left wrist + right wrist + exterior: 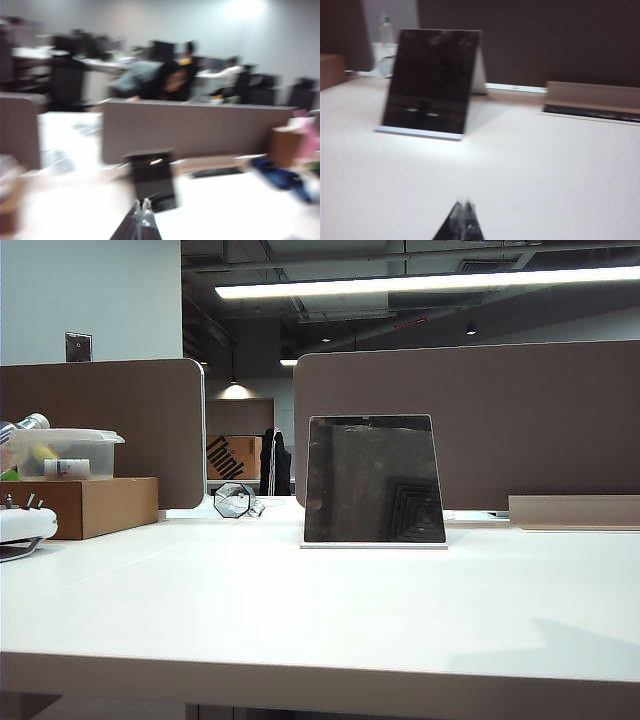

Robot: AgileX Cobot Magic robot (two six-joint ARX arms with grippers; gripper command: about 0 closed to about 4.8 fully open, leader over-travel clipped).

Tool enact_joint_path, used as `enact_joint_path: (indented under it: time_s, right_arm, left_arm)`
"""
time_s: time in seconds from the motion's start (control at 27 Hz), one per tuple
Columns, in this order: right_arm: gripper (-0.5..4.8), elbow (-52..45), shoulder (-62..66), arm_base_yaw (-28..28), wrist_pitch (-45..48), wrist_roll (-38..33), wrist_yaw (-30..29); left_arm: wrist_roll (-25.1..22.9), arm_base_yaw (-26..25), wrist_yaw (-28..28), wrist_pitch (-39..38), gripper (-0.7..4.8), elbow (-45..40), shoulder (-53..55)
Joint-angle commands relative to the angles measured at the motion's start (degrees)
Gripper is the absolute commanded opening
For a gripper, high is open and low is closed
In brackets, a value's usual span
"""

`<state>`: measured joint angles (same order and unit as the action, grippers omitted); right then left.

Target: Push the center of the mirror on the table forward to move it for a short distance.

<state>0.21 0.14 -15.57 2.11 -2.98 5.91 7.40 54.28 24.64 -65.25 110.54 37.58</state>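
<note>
Exterior view: we see the mirror standing tilted on its thin white base near the middle of the table, in front of the brown partition; neither arm shows here.
Mirror: its dark face carries a reflection of nested squares at the lower right, and the base lies flat on the table top.
Right tool: in the right wrist view we see its two fingertips pressed together, low over bare table, touching nothing.
Mirror to right tool: the mirror stands well ahead of the tips and off to one side, with open table between them.
Left tool: in the left wrist view, heavily blurred, we see its tips pressed together as well, holding nothing.
Mirror to left tool: a dark upright panel well below and ahead of the tips looks to us like the mirror; they do not touch.
Left side of the table: a cardboard box carries a clear plastic container, and a small octagonal shiny object sits farther back, apart from the mirror.
Right side: a long beige tray lies along the partition.
</note>
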Motion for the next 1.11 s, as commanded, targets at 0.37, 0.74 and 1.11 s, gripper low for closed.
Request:
enact_joint_path:
  time_s: [0.37, 0.74, 1.11]
  right_arm:
    - [-0.05, -0.24, 0.07, 13.27, 0.81, -0.02, 1.90]
    - [-0.05, -0.24, 0.07, 18.23, 0.70, -0.02, 2.05]
    - [-0.05, -0.24, 0.07, 14.25, 0.74, -0.02, 1.86]
  left_arm:
    - [-4.15, -4.68, -12.07, -12.81, -0.05, -6.54, -11.54]
    - [-4.02, -7.30, -20.06, -14.86, -0.05, -16.06, -20.20]
    - [0.15, -7.39, -29.86, -13.11, -0.05, -36.41, -37.22]
